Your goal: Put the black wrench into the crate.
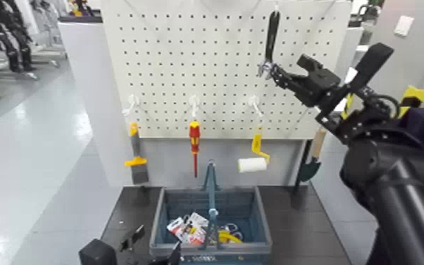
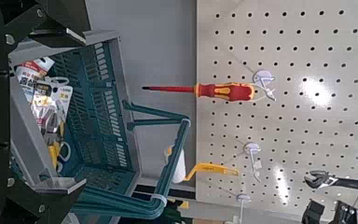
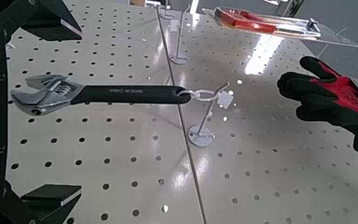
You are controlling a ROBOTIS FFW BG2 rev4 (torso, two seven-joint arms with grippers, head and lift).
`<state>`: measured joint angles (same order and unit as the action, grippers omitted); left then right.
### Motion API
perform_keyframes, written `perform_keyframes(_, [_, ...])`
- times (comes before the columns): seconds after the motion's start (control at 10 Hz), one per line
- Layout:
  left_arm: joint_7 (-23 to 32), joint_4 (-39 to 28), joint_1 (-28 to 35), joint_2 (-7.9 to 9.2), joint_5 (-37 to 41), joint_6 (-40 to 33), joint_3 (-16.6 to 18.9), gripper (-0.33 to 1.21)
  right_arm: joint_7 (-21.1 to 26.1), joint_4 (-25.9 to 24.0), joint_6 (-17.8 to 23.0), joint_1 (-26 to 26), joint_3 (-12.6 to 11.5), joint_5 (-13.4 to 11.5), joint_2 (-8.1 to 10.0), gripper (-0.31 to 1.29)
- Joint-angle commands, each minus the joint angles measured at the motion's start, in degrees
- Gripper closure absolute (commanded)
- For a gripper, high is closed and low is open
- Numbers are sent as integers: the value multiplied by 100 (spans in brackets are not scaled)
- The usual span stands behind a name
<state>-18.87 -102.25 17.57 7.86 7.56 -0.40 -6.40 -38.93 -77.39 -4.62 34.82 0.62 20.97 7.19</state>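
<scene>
The black wrench (image 1: 272, 35) hangs upright from a hook at the top of the white pegboard, silvery jaw head down. In the right wrist view its head (image 3: 42, 93) lies between my spread fingers, not touched. My right gripper (image 1: 274, 71) is open, raised at the wrench's head. The blue-grey crate (image 1: 246, 211) stands on the dark table below the board, its tall handle (image 1: 210, 187) upright. My left gripper (image 1: 134, 239) is open and empty, low at the crate's left front. The left wrist view shows the crate (image 2: 98, 89) and, far off, the wrench (image 2: 345, 183).
On the pegboard hang a red-and-yellow screwdriver (image 1: 194, 141), a yellow-handled paint roller (image 1: 253, 161) and a yellow-handled scraper (image 1: 135, 151). A green trowel (image 1: 309, 168) hangs at the board's right edge. Packets (image 1: 186, 227) lie in the crate. A red-and-black glove (image 3: 331, 93) hangs near the wrench.
</scene>
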Motion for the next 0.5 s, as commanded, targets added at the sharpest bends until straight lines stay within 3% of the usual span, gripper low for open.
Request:
perform_keyframes(0.1, [-29, 12, -43, 13, 0, 22, -37, 24, -150, 418, 75, 394, 140, 144, 19, 14])
perform_keyframes(0.5, [-73, 21, -113, 22, -9, 40, -72, 24, -572, 998, 49, 799, 333, 390, 37, 14])
